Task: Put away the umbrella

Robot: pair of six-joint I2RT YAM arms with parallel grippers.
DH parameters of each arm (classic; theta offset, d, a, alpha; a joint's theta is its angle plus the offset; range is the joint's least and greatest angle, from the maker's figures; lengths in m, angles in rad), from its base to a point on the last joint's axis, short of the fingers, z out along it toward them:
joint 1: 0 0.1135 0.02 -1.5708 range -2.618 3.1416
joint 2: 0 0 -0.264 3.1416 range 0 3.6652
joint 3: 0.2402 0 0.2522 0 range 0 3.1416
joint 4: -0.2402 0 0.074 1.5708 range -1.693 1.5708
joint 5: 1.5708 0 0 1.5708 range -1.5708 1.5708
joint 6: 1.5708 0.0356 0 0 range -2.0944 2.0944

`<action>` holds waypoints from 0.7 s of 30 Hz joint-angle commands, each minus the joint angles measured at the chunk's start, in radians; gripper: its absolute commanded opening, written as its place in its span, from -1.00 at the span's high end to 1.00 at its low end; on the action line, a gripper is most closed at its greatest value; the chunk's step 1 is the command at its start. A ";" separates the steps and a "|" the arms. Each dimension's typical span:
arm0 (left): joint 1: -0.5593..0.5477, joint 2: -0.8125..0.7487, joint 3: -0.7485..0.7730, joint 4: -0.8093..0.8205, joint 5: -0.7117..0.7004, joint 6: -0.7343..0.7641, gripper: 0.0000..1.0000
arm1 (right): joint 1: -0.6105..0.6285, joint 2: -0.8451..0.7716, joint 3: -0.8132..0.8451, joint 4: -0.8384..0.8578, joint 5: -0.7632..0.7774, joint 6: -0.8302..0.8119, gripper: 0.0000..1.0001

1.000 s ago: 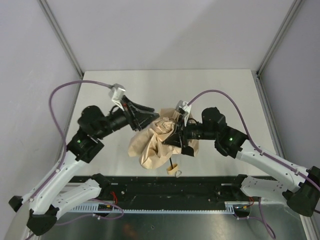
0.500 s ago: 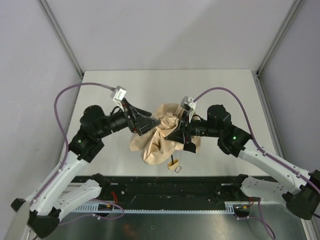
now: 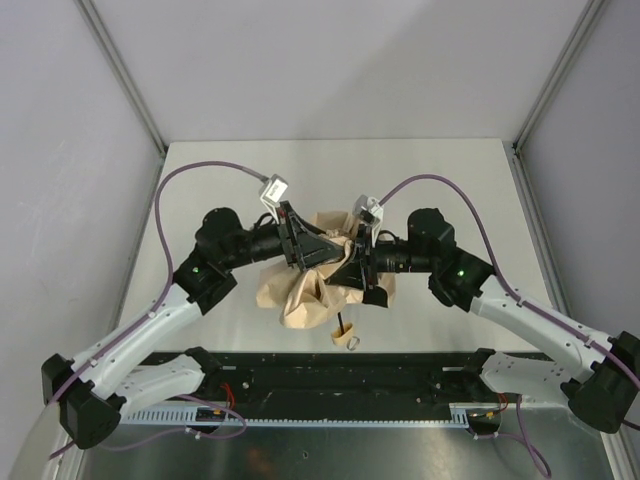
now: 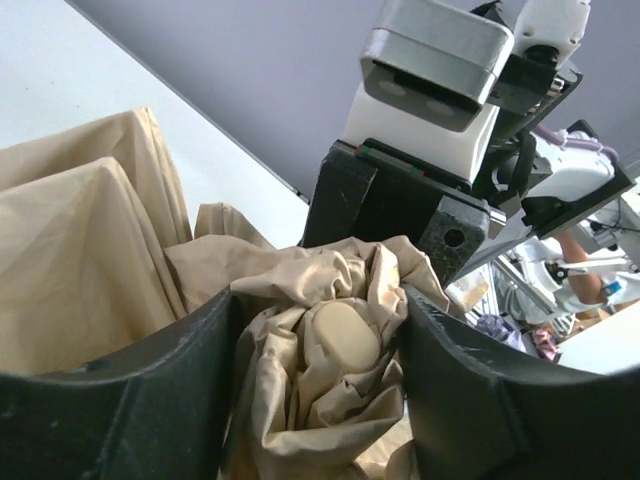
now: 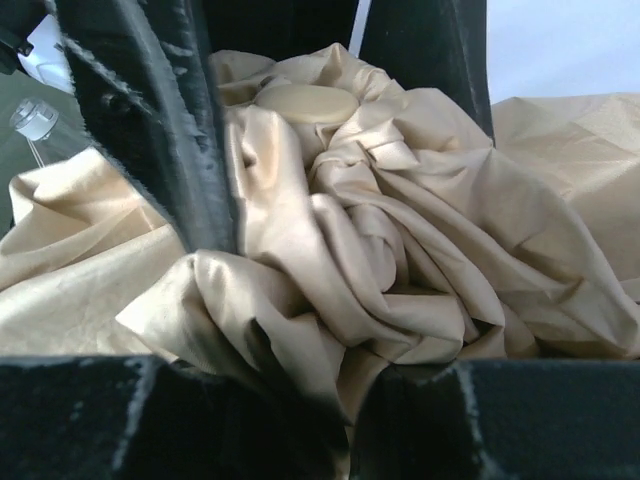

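Item: the umbrella [image 3: 308, 288], beige-tan fabric, crumpled in a loose heap at the centre of the top view, held up above the pale table [image 3: 440, 180]. A thin black shaft [image 3: 343, 324] juts from the heap's lower edge toward the bottom of the frame. It ends in a small pale handle [image 3: 353, 341] with a loop, just above the black rail [image 3: 340, 372]. Entry for the left gripper [image 3: 322, 250]: it reaches in from the left and meets the upper part of the heap. In its wrist view both dark fingers [image 4: 150, 400] flank a bunched wad of fabric that fills the gap and touches each, and a pale rounded cap [image 4: 342, 335] sits in the folds between them. Entry for the right gripper [image 3: 348, 270]: it comes in from the right, nose to nose with the left one. In its wrist view it fills the bottom of the frame, drawn nearly together, with a fold of fabric pinched in the narrow gap. Purple cables [image 3: 200, 172] arch over both arms. The gripped part of the heap is clear of the table.
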 commanded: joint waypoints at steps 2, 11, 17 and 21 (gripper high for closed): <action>-0.003 0.007 -0.013 0.090 0.029 -0.015 0.15 | 0.005 -0.017 0.068 0.096 -0.053 0.011 1.00; 0.018 -0.097 -0.083 0.175 0.003 0.022 0.99 | 0.006 -0.101 0.078 -0.052 -0.004 0.073 -0.03; 0.018 -0.244 -0.168 0.268 -0.183 0.066 1.00 | 0.005 -0.189 0.077 -0.148 0.226 0.214 -0.90; 0.017 -0.327 -0.251 0.370 -0.411 0.156 1.00 | 0.051 -0.216 0.077 -0.162 0.454 0.380 -0.98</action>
